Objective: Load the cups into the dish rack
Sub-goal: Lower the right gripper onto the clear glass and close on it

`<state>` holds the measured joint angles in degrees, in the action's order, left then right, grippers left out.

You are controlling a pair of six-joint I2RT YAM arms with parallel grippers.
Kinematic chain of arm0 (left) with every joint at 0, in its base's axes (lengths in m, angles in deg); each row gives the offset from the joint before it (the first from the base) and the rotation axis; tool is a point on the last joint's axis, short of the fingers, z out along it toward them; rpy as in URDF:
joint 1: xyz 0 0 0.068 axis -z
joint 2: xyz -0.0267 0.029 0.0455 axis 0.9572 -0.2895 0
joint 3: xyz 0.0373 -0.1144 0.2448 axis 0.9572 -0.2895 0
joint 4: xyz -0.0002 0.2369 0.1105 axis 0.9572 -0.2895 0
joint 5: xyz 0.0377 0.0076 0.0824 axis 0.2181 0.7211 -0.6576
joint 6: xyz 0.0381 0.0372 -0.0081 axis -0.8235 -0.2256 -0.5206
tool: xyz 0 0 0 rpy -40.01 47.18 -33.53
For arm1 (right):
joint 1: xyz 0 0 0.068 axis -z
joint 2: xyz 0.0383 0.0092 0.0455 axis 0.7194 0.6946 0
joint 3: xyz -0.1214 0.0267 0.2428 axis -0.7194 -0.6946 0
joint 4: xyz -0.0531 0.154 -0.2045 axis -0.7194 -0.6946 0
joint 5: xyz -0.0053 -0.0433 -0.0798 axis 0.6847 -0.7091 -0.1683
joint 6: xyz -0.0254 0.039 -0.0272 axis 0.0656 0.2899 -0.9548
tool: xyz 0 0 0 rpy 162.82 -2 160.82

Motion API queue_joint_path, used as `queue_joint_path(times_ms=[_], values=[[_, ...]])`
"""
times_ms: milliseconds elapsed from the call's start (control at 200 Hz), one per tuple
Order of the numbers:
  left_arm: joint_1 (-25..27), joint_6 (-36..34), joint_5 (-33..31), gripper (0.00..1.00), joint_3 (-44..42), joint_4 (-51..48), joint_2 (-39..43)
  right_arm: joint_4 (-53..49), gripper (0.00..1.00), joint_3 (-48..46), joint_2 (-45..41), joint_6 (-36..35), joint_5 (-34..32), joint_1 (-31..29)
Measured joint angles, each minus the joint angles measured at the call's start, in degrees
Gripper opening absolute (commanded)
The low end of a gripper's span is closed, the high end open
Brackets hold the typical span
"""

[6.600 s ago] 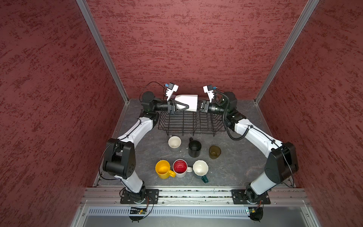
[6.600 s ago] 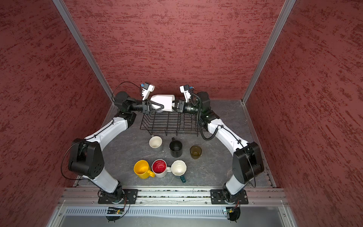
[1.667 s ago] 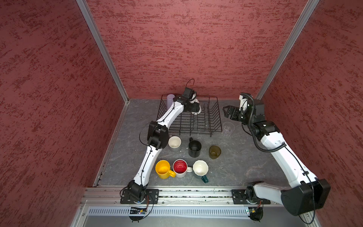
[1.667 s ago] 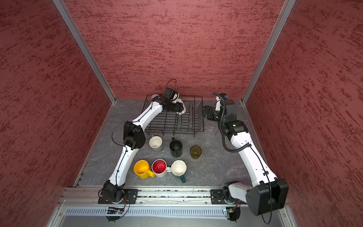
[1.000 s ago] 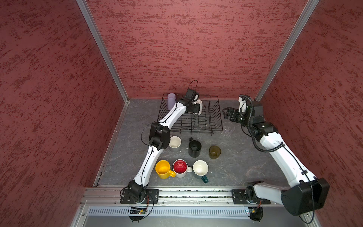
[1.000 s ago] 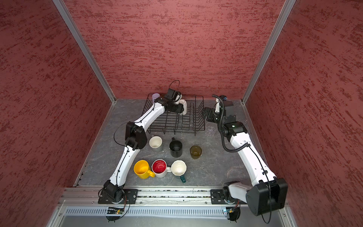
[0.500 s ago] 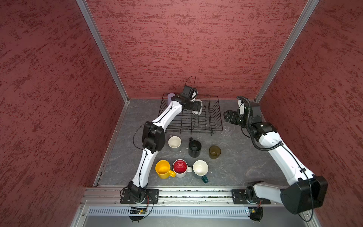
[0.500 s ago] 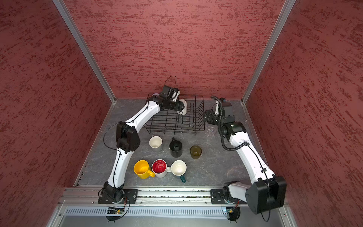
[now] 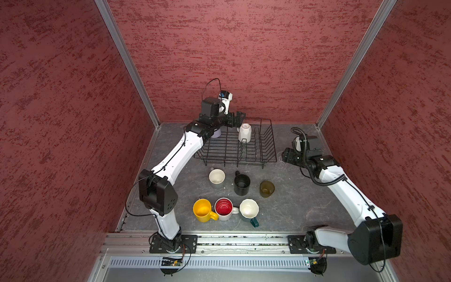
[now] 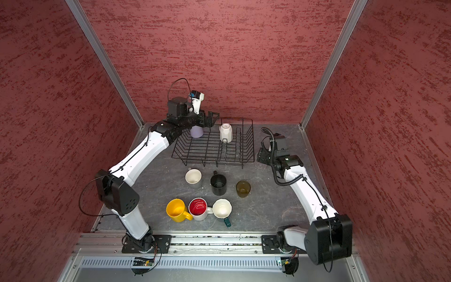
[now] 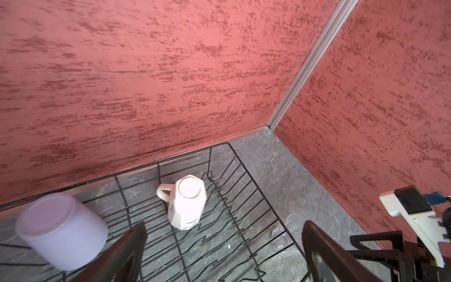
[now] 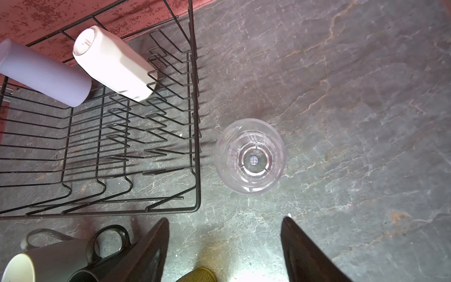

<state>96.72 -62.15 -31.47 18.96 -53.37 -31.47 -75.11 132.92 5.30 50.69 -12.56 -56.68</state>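
Right wrist view showed where you were at: the right gripper [image 12: 224, 219] hung over the clear glass [image 12: 250, 156], fingers apart with nothing between them. The glass stood on the table [image 12: 353, 85] just beside the dish rack [image 12: 195, 122], outside its wire wall. Left wrist view had the left gripper [image 11: 224, 223] spread wide and empty over the rack, near the white faceted mug [image 11: 186, 202] and the lavender cup [image 11: 61, 234], both upside down inside. So I'd call it two in, glass next. In a top view six more waited in front of the rack: grey mug [image 9: 216, 176], black mug [image 9: 242, 184], amber glass [image 9: 267, 188], yellow mug [image 9: 203, 210], red-lined mug [image 9: 224, 208] and teal mug [image 9: 249, 210]. For the next move you'd want to drop the right fingers either side of the glass, close gently since that clear wall looks slippery, then lift it over the rack's wall. As for writing, there was small print on the white mug's base and a mark on its side, too tiny to read. No brand I could make out.
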Motion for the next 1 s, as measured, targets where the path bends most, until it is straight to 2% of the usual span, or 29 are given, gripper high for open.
queue_joint_path(times_ms=[190,371,686,997], values=[[-4.2,3.7,1.9,1.00,-9.5,5.7,6.1,-3.7,0.73,-1.2,-1.8,0.2,-2.4,0.0],[-5.7,5.1,1.9,1.00,-15.4,9.2,11.5,-4.0,0.70,-2.8,-0.4,0.9,-4.3,0.5],[-8.9,5.8,1.7,1.00,-20.8,11.4,17.6,1.0,0.63,-3.7,6.8,1.7,-4.7,3.5],[-10.6,6.5,1.8,1.00,-23.1,11.8,18.2,6.1,0.54,-4.3,12.9,1.8,-4.6,5.6]])
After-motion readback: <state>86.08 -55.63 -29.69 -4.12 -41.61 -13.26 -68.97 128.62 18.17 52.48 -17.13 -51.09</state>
